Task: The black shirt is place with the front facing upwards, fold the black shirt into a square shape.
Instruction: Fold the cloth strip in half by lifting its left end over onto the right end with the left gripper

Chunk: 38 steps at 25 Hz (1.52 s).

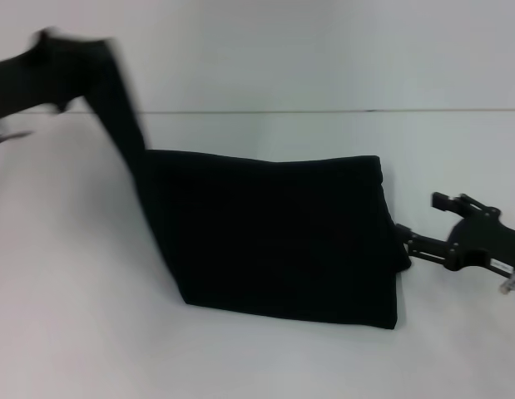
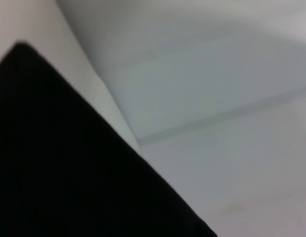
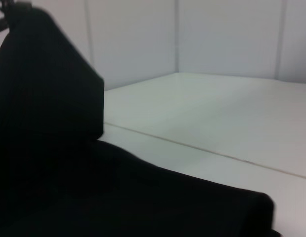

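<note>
White tabletop [image 1: 82,332] fills the head view, plain and matte, with one thin dark seam line [image 1: 324,110] crossing it at 12 o'clock. Beyond the seam, more white surface. In the right wrist view, pale wall panels [image 3: 222,34] with vertical joints stand behind the table's far edge.

Black shirt [image 1: 274,237] lies at the centre of the table, folded to a rough rectangle, flat, no lettering visible. Its edge toward 3 o'clock is a thick rounded fold. One strip of the shirt rises off the table from the corner at 10 o'clock and runs up to the left gripper [image 1: 49,62], which is raised at 10 o'clock near the picture edge. That gripper seems clenched on the lifted cloth, though this part is blurred and the fingers themselves can't be made out. Left wrist view shows only black cloth [image 2: 59,163] filling one corner against the white table and wall.

Right gripper [image 1: 404,248] sits low at 3 o'clock, fingertips touching the shirt's folded edge. Whether it is clenched or released: cannot tell, the tips are lost against the black cloth. Right wrist view shows the shirt close up, the flat part along the table and the raised part standing behind it.
</note>
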Tool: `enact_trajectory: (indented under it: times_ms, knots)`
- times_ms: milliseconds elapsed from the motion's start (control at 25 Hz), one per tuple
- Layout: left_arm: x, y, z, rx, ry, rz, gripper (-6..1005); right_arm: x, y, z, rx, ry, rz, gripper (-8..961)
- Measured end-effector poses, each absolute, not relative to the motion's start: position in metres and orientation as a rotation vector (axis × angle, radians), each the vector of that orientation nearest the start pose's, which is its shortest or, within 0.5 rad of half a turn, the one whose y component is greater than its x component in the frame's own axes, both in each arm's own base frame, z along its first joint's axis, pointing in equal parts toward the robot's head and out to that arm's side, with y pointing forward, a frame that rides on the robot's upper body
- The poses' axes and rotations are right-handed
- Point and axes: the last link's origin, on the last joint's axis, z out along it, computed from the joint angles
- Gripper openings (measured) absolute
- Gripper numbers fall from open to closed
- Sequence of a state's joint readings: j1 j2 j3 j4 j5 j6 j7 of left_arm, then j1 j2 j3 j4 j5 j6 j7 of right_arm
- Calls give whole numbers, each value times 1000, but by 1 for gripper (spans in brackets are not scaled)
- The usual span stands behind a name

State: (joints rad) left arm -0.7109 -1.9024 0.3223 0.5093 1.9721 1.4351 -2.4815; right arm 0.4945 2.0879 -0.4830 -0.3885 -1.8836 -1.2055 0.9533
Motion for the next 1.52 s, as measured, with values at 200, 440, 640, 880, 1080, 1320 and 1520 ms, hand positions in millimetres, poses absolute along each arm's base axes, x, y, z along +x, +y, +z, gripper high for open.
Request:
enact_trajectory:
  times_ms: [200, 440, 640, 880, 1080, 1320, 1520]
  knots:
    - [-179, 432, 47, 2198, 1928, 1224, 40, 332, 329, -15, -2281, 663, 583, 947]
    - [-152, 406, -35, 2198, 1868, 1023, 40, 336, 323, -18, -2280, 690, 580, 947]
    - [-161, 371, -92, 2078, 1912, 949, 40, 335, 322, -27, -2282, 727, 586, 946]
    - [-163, 363, -97, 2063, 1887, 963, 40, 320, 339, -40, -2305, 720, 576, 946]
    - [-159, 366, -92, 2098, 1849, 973, 40, 299, 358, -51, -2351, 680, 562, 947]
    - [-158, 366, -90, 2103, 1830, 975, 41, 277, 383, -64, -2381, 633, 478, 947]
    - [-158, 359, -90, 2100, 1792, 941, 41, 265, 411, -58, -2305, 614, 422, 946]
